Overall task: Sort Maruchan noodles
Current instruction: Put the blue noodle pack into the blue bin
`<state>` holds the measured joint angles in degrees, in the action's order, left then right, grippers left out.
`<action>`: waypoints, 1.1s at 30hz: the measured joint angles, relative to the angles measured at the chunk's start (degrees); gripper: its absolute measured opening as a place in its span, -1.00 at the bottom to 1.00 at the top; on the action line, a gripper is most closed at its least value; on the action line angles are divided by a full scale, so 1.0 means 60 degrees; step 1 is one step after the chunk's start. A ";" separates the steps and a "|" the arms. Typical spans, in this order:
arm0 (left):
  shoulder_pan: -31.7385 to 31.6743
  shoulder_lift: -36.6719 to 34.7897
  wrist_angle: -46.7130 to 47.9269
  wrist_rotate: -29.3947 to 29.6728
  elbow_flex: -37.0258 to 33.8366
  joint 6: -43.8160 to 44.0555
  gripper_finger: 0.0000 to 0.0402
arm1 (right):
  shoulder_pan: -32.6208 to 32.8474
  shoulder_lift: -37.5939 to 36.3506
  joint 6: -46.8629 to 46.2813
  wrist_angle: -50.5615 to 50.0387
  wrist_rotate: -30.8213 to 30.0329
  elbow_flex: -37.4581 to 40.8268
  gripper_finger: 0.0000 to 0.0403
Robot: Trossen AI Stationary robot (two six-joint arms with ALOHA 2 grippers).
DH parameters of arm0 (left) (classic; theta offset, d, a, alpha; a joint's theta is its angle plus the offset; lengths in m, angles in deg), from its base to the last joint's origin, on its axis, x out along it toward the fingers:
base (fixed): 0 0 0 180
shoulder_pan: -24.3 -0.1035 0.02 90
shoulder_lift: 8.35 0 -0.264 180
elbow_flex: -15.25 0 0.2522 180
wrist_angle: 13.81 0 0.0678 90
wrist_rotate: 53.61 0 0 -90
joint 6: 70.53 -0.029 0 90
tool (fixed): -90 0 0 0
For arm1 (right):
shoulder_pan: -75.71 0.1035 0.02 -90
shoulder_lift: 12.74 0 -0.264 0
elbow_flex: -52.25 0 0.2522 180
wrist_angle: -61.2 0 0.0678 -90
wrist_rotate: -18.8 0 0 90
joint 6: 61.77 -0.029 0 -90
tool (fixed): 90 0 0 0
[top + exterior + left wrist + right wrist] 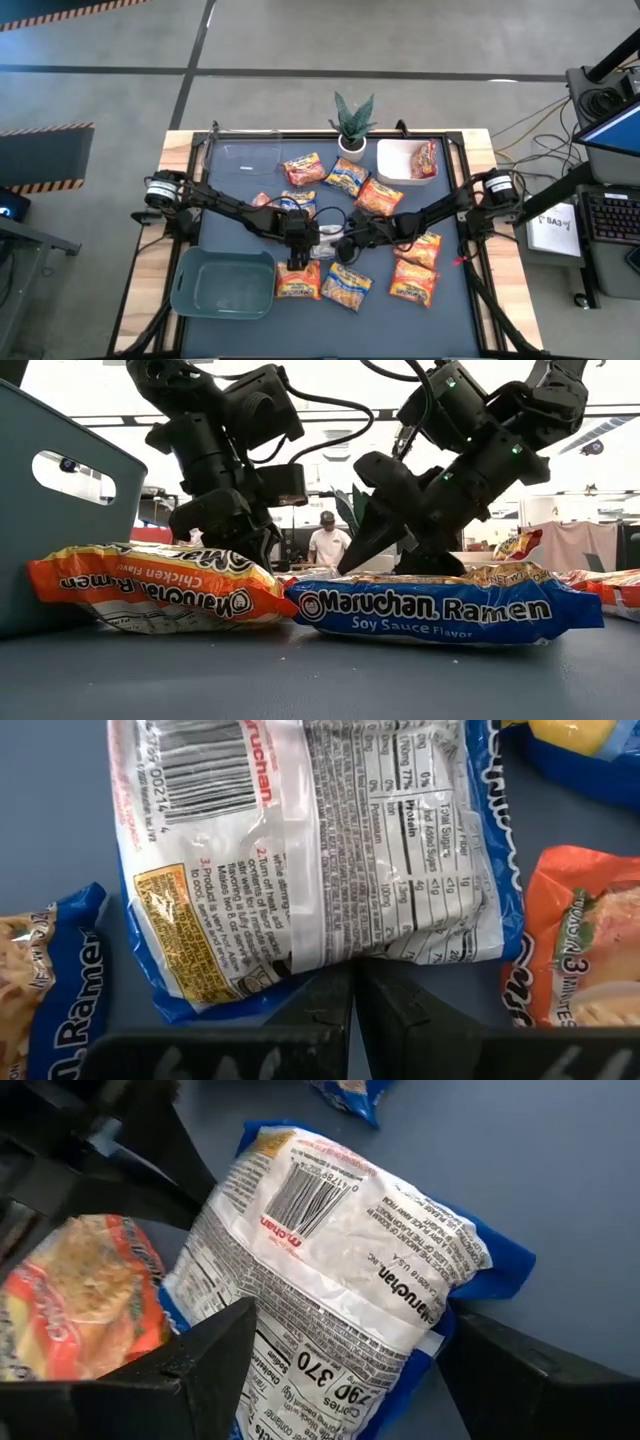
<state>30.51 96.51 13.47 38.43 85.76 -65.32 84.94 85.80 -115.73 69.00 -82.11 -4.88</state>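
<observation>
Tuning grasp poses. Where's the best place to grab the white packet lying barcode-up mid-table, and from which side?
Probably the thin blue sealed rim of the white packet, coming in low from the side. Its middle is broad and puffy, while the flat rim fits between fingers. The left gripper is shut at one edge, and the right gripper is open, straddling an end.

noodle packets on the mat: about ten, some partly hidden under the arms. one more packet (424, 158) in the white bin (392, 170) at 1 o'clock. bins: three, counting the clear bin (248, 158) at 11 and the teal bin (222, 283) at 7. potted plant (352, 122): one, at 12.
</observation>
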 joint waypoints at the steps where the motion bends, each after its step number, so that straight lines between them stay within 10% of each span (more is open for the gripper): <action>1: 0.0000 0.0000 -0.0003 -0.0004 0.0000 0.0003 -1.00 | 0.0000 -0.0007 0.0004 0.0045 0.0011 0.0000 0.34; 33: -0.0015 -0.0440 0.0386 0.0135 0.0015 -0.0001 -1.00 | 0.0022 -0.0115 0.0450 0.1075 0.0826 -0.0055 -0.47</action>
<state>30.43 93.87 15.78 39.24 85.85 -65.32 85.07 85.11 -113.03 75.45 -77.15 -5.21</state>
